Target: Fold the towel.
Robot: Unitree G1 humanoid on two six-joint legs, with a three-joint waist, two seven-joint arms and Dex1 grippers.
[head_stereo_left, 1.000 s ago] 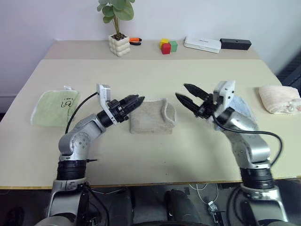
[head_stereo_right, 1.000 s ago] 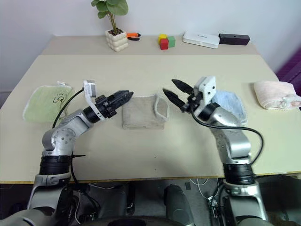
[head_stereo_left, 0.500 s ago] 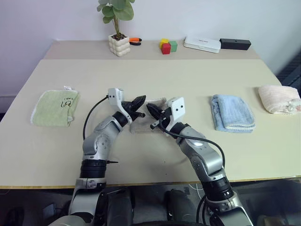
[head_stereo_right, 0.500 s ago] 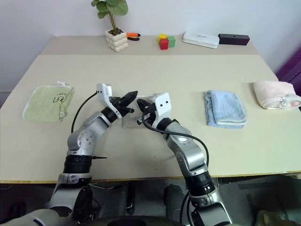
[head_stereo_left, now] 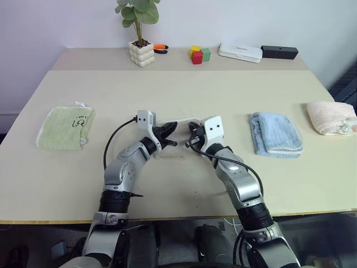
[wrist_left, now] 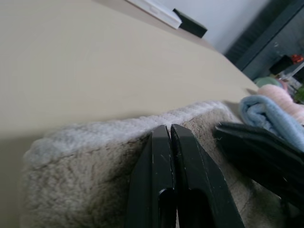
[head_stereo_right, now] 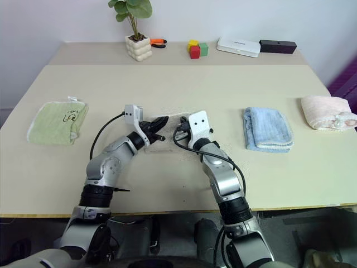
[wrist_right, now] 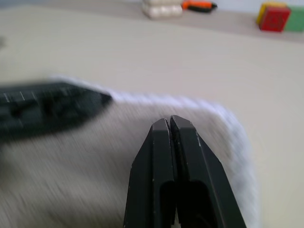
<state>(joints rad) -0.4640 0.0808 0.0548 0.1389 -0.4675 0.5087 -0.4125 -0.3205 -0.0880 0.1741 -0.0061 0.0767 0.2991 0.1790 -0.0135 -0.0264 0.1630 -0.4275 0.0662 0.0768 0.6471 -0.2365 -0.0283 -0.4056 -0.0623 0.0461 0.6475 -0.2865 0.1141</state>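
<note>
My left end effector (wrist_left: 169,130) and right end effector (wrist_right: 168,122) are both pressed together, empty, tips low over the folded towel (wrist_left: 90,156) at mid-bench (head_stereo_left: 184,89). Green towel (head_stereo_left: 64,127) lies left, blue towel (head_stereo_left: 276,134) right.

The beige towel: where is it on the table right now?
In the head views the beige towel lies mid-table under both shut hands, left hand and right hand, between the green towel and the blue towel.
</note>
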